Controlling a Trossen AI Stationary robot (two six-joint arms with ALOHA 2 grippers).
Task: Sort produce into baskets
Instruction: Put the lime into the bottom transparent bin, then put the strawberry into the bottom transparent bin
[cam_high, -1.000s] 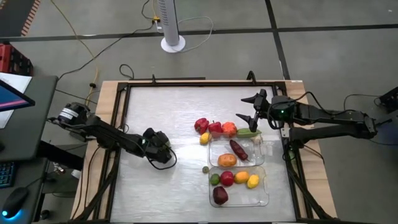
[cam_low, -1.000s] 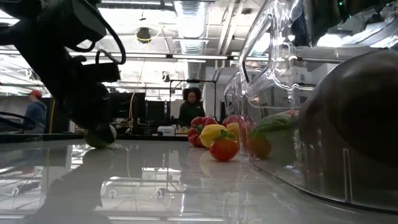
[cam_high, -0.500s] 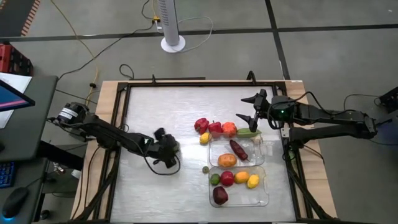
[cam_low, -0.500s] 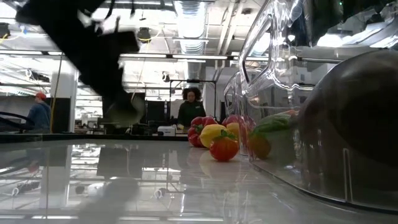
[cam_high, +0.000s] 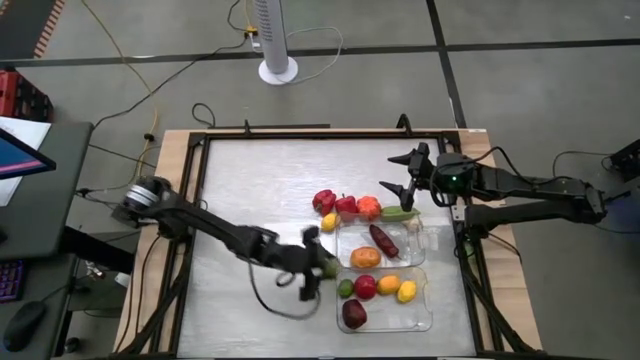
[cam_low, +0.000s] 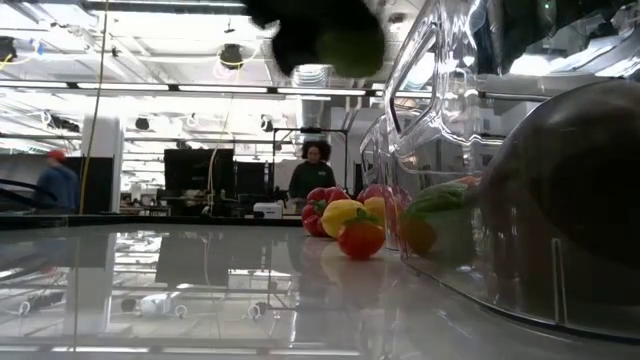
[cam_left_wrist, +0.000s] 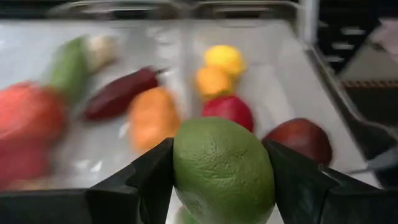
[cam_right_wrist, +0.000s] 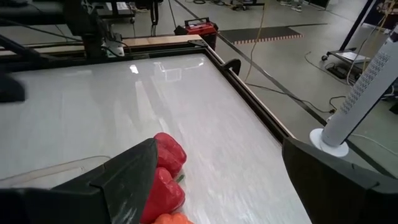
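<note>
White, glossy surface (cam_high: 250, 180) carries the scene. Left gripper (cam_left_wrist: 221, 180) fingers clamp a round green lime (cam_left_wrist: 222, 169) just beside the nearer clear plastic tray (cam_high: 425, 312). Releasing early could drop it outside, against the small green fruit (cam_high: 345, 288). Right gripper (cam_high: 397, 175) waits, fingers wide.

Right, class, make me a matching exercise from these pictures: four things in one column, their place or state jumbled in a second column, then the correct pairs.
Column one
1. green lime
2. dark maroon fruit
3. right gripper
4. yellow fruit

Column two
A. open, above the table's far right part
B. held between the left gripper's fingers
C. on the table, outside the trays
D. lying in the near tray

Pairs: 1-B, 2-D, 3-A, 4-C
</note>
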